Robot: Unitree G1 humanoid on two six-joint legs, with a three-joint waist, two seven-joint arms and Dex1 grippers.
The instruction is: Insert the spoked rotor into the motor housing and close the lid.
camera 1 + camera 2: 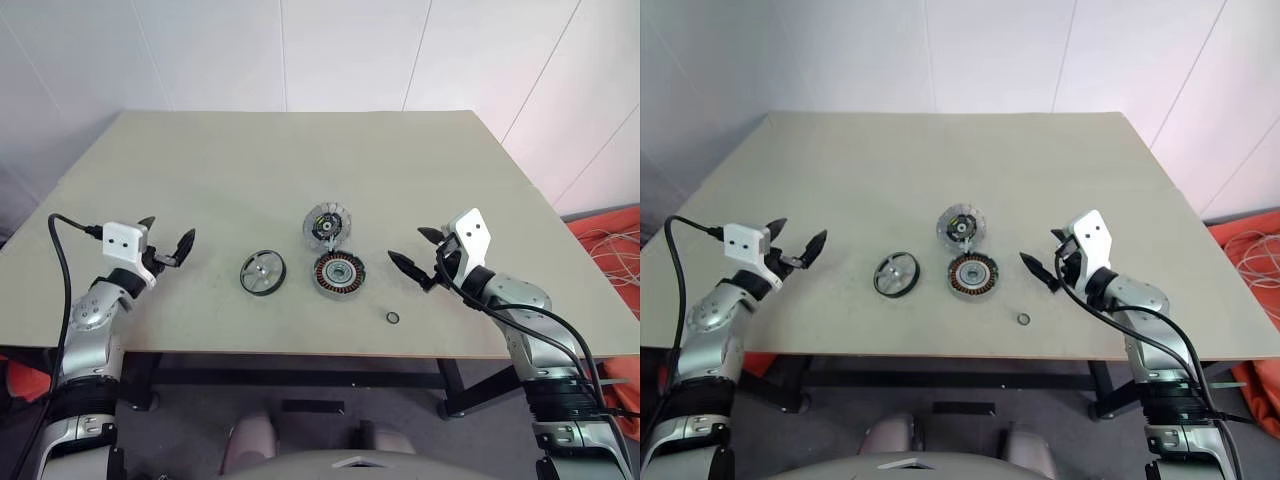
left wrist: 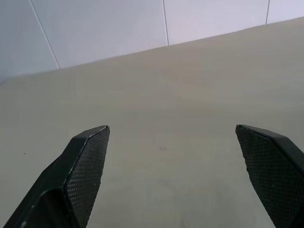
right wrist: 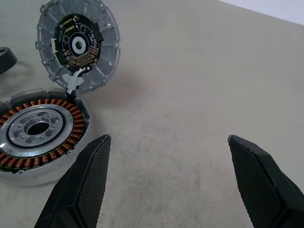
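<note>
The spoked rotor (image 1: 263, 272), black-rimmed with a silver face, lies flat on the table left of centre. Just right of it sits the motor housing (image 1: 340, 274), copper windings around a silver hub, also seen in the right wrist view (image 3: 38, 135). Behind the housing stands the lid (image 1: 328, 226), tilted up, its slotted silver edge and dark centre facing me (image 3: 78, 45). My left gripper (image 1: 167, 240) hovers open over the table's left side, well left of the rotor. On the other side my right gripper (image 1: 418, 250) is open, a short way right of the housing.
A tiny black ring (image 1: 392, 318) lies near the table's front edge (image 1: 300, 352), between the housing and my right arm. Orange fabric and white cables (image 1: 610, 250) lie on the floor past the right side. A white wall stands behind the table.
</note>
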